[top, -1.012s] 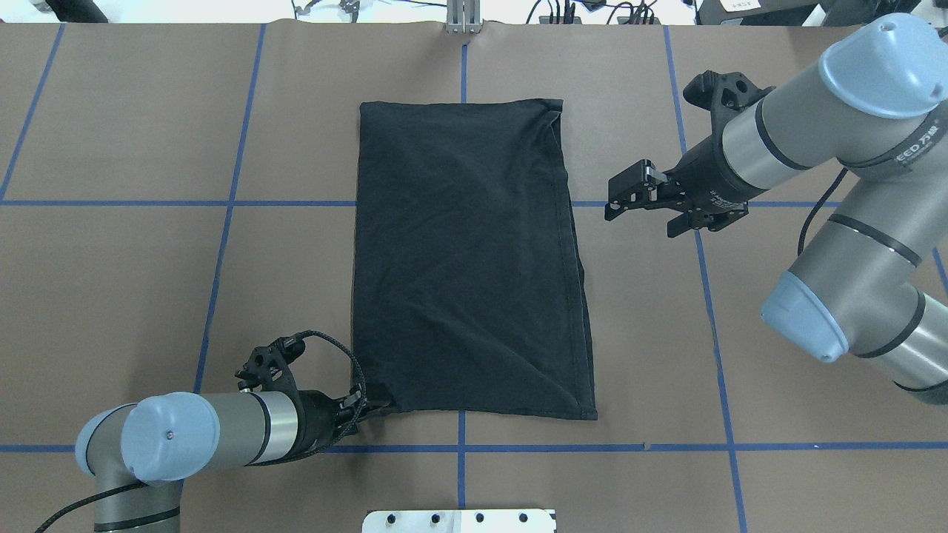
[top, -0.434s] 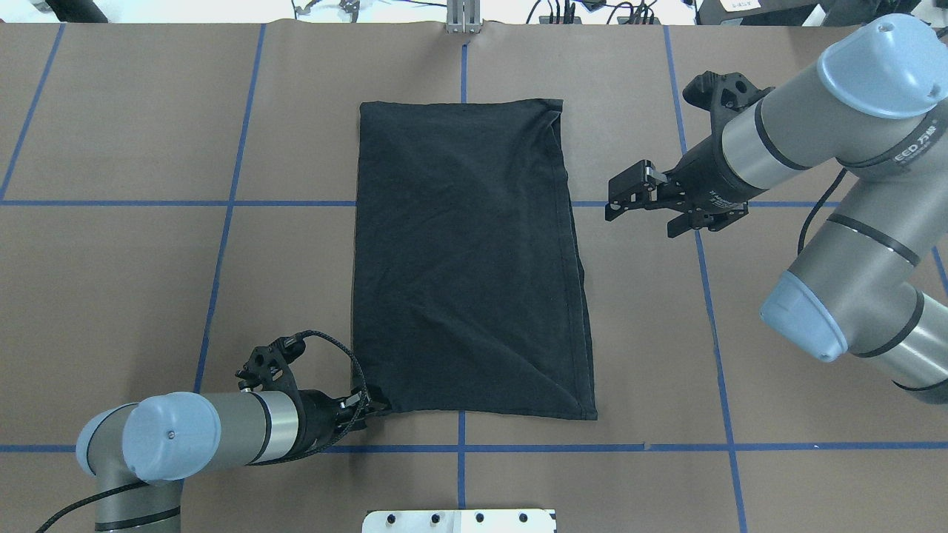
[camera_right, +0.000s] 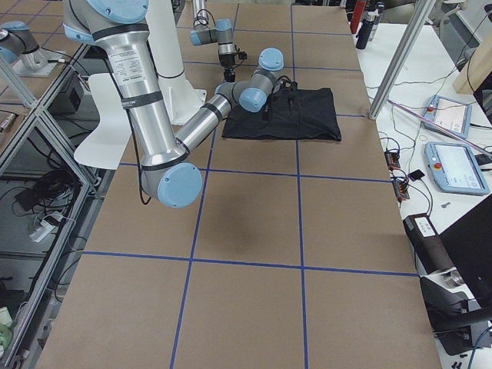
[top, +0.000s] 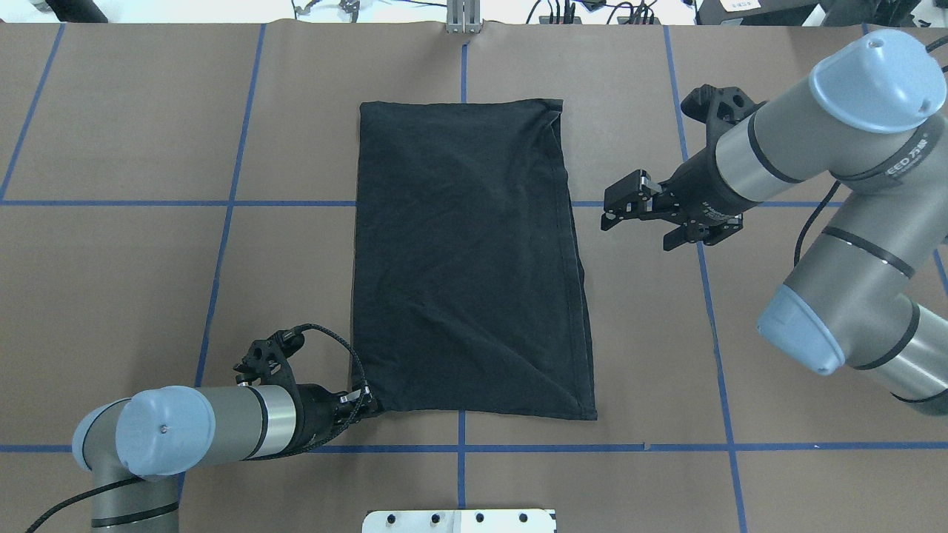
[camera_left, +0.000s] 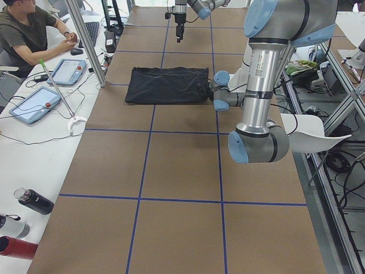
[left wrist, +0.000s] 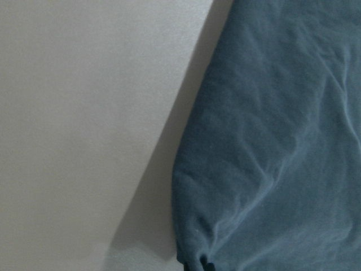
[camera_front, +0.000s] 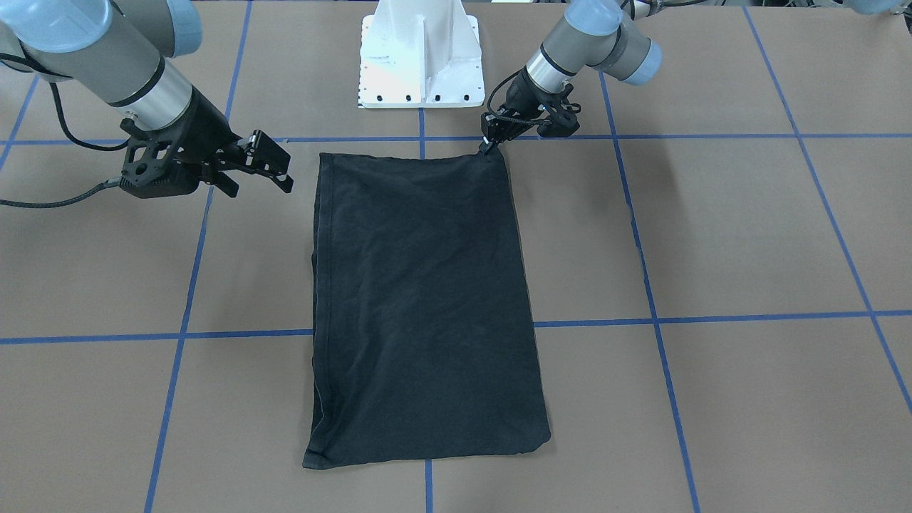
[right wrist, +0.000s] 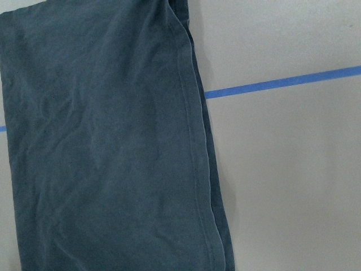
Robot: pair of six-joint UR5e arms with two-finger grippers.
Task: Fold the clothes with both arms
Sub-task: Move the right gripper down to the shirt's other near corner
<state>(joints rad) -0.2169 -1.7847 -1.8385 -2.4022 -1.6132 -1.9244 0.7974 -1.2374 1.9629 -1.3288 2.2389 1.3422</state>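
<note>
The clothes are one black T-shirt (top: pixel 466 259), folded into a long rectangle and lying flat mid-table, plain side up (camera_front: pixel 420 299). My left gripper (top: pixel 368 404) is low at the shirt's near-left corner, shut on that corner (camera_front: pixel 489 142). The left wrist view shows the dark fabric (left wrist: pixel 271 141) filling its right half, with the pinched corner at the bottom edge. My right gripper (top: pixel 637 233) hovers open just off the shirt's right edge, holding nothing (camera_front: pixel 262 187). Its wrist view looks down on the hemmed right edge of the shirt (right wrist: pixel 101 141).
The brown table cover carries a grid of blue tape lines (top: pixel 222 203). The white pedestal base (camera_front: pixel 420 64) stands at the robot's edge. A person (camera_left: pixel 25 34) sits at a side desk with tablets, and bottles (camera_left: pixel 34 201) lie beside the table.
The right gripper has barely moved. The left arm has barely moved, staying at the shirt's corner.
</note>
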